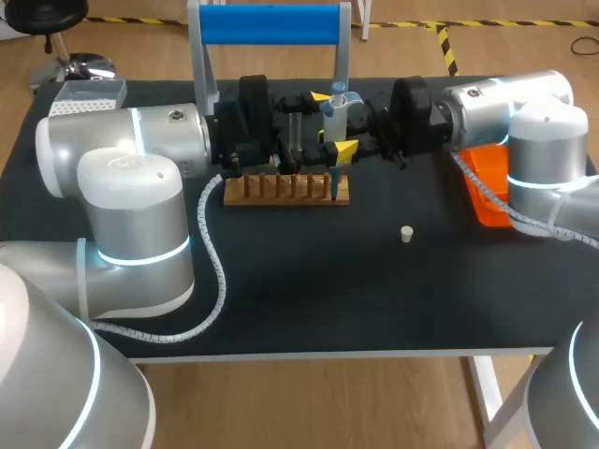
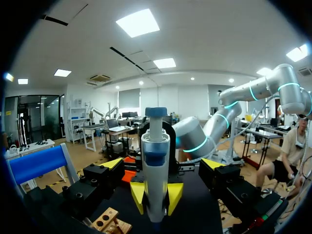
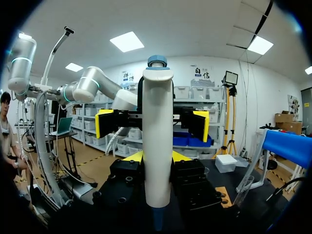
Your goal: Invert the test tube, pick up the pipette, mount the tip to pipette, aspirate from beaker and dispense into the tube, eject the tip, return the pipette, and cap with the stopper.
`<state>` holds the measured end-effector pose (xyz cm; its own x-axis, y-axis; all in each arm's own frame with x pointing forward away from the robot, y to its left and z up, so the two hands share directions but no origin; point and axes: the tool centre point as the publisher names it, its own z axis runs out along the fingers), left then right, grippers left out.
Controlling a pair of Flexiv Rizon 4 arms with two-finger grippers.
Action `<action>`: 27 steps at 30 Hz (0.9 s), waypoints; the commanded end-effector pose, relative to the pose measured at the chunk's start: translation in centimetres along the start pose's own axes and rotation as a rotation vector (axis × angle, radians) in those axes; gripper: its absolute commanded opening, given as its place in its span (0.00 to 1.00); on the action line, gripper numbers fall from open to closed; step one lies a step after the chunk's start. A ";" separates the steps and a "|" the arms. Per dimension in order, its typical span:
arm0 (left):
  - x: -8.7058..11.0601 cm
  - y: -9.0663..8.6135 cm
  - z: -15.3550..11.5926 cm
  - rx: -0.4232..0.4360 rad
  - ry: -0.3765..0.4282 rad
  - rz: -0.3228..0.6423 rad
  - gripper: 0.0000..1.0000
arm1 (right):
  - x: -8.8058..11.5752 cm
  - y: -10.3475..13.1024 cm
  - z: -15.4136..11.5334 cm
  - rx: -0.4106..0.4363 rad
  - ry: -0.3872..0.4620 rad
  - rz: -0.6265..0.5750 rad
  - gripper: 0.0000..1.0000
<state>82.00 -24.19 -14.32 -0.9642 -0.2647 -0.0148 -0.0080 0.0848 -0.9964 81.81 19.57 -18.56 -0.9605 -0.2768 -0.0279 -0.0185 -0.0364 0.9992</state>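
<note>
right gripper point(image 3: 157, 157) clamped on pipette point(image 3: 157, 112), upright near wooden rack point(image 1: 286, 190) | left gripper point(image 2: 162, 164) wide apart, straddling it | probably poised to steady it

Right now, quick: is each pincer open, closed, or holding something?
Left pincer: open, its fingers wide apart on either side of the pipette, not touching it.
Right pincer: closed on the pipette.

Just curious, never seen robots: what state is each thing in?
White-and-blue plastic pipette: upright, held.
Right gripper: shut on the pipette.
Left gripper: open, straddling the pipette.
Small white round stopper: loose on the black table, unused.
</note>
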 end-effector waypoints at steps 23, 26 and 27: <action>0.1 0.1 0.1 0.002 -0.003 0.001 0.00 | -0.2 -0.1 -0.1 -0.013 -0.016 -0.007 1.00; 0.1 0.1 0.1 0.002 -0.003 0.001 0.00 | -0.1 0.0 -0.6 -0.016 -0.017 -0.008 1.00; 0.1 0.1 0.1 0.002 -0.003 0.001 0.00 | -0.1 0.0 -1.0 -0.018 -0.018 -0.009 1.00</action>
<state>82.11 -24.24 -14.34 -0.9646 -0.2633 -0.0143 -0.0084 0.0848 -0.9964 82.07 19.39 -18.62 -0.9661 -0.2557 -0.0354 -0.0222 -0.0543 0.9983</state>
